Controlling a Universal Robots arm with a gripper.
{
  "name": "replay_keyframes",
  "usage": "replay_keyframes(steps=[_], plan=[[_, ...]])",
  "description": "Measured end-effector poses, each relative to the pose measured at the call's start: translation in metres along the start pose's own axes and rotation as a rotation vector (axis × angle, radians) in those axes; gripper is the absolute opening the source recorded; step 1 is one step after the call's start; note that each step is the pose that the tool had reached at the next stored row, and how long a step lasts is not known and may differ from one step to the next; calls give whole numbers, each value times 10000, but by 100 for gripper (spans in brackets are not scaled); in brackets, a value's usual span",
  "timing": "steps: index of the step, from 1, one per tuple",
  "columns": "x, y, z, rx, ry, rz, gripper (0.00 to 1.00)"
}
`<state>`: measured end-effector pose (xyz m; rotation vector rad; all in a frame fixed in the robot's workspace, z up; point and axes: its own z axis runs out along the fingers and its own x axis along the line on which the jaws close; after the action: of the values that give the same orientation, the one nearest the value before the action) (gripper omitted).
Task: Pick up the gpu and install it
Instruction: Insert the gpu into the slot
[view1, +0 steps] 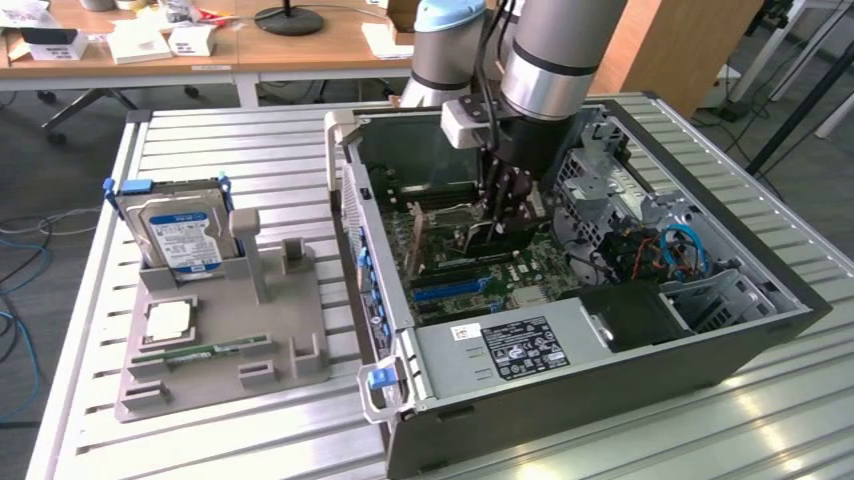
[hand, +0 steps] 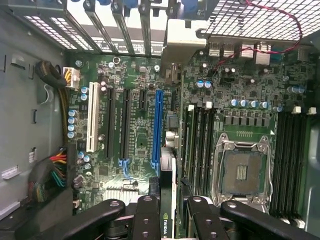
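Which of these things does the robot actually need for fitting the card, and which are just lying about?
In use: gripper, gpu held in it, open computer case, motherboard slots.
Lying about: hard drive, memory stick, square chip, all on the grey holder.

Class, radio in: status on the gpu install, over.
Tool shut on gpu. Gpu inside case, by blue slot. Slot looks unobstructed.
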<state>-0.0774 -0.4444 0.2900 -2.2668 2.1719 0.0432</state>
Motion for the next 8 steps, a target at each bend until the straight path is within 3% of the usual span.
replay_keyframes(steps=[8], plan=[[1, 5, 68, -2, 1, -109, 26]])
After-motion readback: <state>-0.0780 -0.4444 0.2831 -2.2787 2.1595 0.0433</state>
